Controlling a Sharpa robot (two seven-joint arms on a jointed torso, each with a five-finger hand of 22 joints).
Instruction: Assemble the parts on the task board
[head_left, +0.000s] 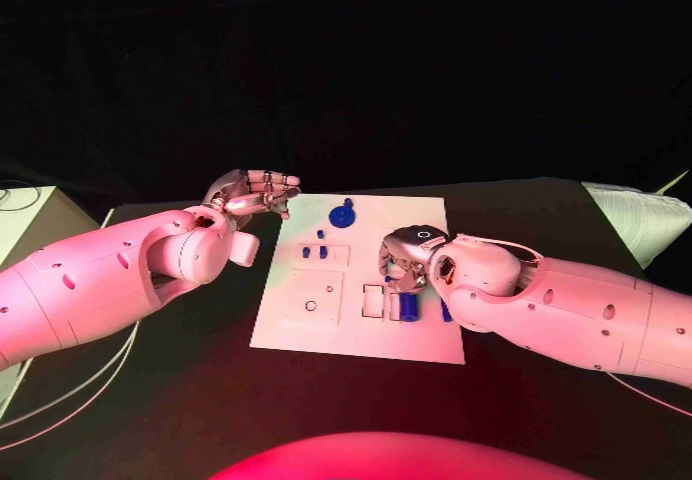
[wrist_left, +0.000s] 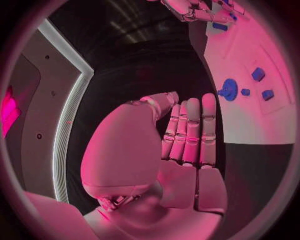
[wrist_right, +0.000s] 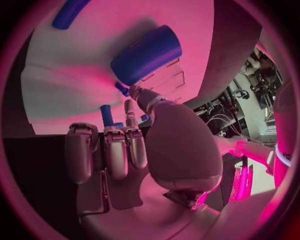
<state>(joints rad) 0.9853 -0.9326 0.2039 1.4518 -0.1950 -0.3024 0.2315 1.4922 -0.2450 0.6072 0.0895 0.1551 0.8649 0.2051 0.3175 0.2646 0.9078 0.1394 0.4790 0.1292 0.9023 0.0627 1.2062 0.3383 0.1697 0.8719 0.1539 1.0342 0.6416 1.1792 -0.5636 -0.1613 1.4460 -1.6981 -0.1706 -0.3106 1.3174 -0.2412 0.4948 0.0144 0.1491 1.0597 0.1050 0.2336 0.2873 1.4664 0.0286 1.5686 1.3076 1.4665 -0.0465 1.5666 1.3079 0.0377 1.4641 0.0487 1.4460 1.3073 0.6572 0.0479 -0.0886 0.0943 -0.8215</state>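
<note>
White board dead centre, the task board (head_left: 310, 325) on the black table (head_left: 173, 400), and everything gets placed against it. Blue parts are scattered over it: a round blue knob piece (head_left: 342, 213) up at the far edge, a little row of small blue blocks (head_left: 320, 251) just nearer than that, and a dark blue cylinder (head_left: 410, 306) lying in the rectangular recesses on the board's right half, with a thinner blue piece (head_left: 444, 311) just beside it toward the right edge.

The right robot hand (head_left: 404, 258) is over the board's right half, directly above those recesses, fingers pointing down at the cylinder. From the right wrist view the cylinder (wrist_right: 147, 55) looms large just beyond the fingers (wrist_right: 115, 150), which sit side by side and bent; whether they actually touch or grip it, I cannot tell, and nothing is plainly held.

The left robot hand (head_left: 253, 195) hangs off the board's far left corner, clear of the white surface, above the table. Fingers together and nearly straight, nothing in them. The left wrist view confirms it: fingers (wrist_left: 190, 130) pressed side by side, stretched out from the palm, empty, with the board (wrist_left: 250, 115) beside them and the blue knob piece (wrist_left: 229, 90) near its edge.
</note>
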